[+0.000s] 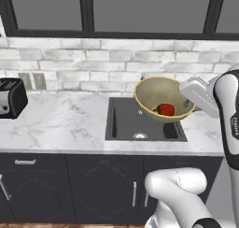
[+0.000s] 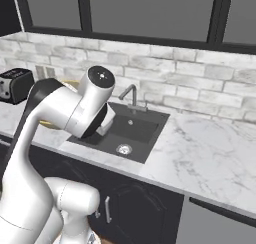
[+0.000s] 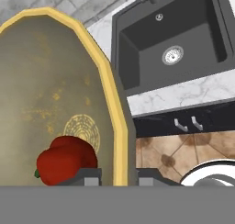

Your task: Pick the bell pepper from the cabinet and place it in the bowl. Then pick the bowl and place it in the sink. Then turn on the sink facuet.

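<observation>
The tan-yellow bowl (image 1: pixel 158 95) hangs tilted in front of the black sink (image 1: pixel 122 123), with its open side facing the left base camera. The red bell pepper (image 1: pixel 165 110) lies inside it against the lower wall. My gripper (image 1: pixel 187 103) is shut on the bowl's right rim. In the hand view the rim runs between my fingertips (image 3: pixel 87 175), with the bowl (image 3: pixel 55 90) and bell pepper (image 3: pixel 66 159) to the left and the sink (image 3: pixel 193 32) beyond. The sink faucet (image 2: pixel 131 94) stands behind the sink (image 2: pixel 142 127). The cabinet is in view.
A black toaster (image 1: pixel 10 97) stands on the white marble counter (image 1: pixel 60 124) at the far left, under wall outlets. A brick backsplash and dark windows rise behind. Dark lower cabinet doors (image 1: pixel 102 189) run below the counter. My own arm (image 2: pixel 65 108) hides most of the bowl in the right base view.
</observation>
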Robot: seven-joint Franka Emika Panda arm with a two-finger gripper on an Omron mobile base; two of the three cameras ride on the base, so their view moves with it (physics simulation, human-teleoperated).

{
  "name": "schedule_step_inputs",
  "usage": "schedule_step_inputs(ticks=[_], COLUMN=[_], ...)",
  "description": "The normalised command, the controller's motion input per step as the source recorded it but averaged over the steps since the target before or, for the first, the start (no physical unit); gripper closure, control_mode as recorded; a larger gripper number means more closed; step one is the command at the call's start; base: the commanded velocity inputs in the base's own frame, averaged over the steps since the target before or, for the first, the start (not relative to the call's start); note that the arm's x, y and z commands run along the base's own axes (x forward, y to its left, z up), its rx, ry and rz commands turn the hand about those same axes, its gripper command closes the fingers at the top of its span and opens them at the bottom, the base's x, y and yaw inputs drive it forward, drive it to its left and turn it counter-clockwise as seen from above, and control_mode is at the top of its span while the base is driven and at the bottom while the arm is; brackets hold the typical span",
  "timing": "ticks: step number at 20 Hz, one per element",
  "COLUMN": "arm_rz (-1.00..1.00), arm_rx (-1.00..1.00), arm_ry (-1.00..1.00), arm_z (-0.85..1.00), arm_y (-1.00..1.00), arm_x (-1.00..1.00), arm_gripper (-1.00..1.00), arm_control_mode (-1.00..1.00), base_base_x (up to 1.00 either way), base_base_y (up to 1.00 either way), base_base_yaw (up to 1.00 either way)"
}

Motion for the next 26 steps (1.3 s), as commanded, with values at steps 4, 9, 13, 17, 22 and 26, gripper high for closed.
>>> schedule_step_inputs(ticks=[4, 9, 13, 17, 22, 26], arm_rz=[0.00, 0.00, 0.00, 0.00, 0.00, 0.00], arm_rx=[0.00, 0.00, 0.00, 0.00, 0.00, 0.00], arm_ry=[0.00, 0.00, 0.00, 0.00, 0.00, 0.00], arm_z=[0.00, 0.00, 0.00, 0.00, 0.00, 0.00], arm_y=[0.00, 0.00, 0.00, 0.00, 0.00, 0.00], arm_x=[0.00, 0.00, 0.00, 0.00, 0.00, 0.00], arm_gripper=[1.00, 1.00, 1.00, 1.00, 1.00, 1.00], arm_control_mode=[1.00, 1.00, 1.00, 1.00, 1.00, 1.00], base_base_x=[0.06, 0.12, 0.25, 0.23, 0.32, 0.50], base_base_y=[-0.39, -0.15, -0.10, -0.16, -0.16, -0.17], base_base_yaw=[-0.09, -0.15, -0.17, -0.20, -0.18, -0.14])
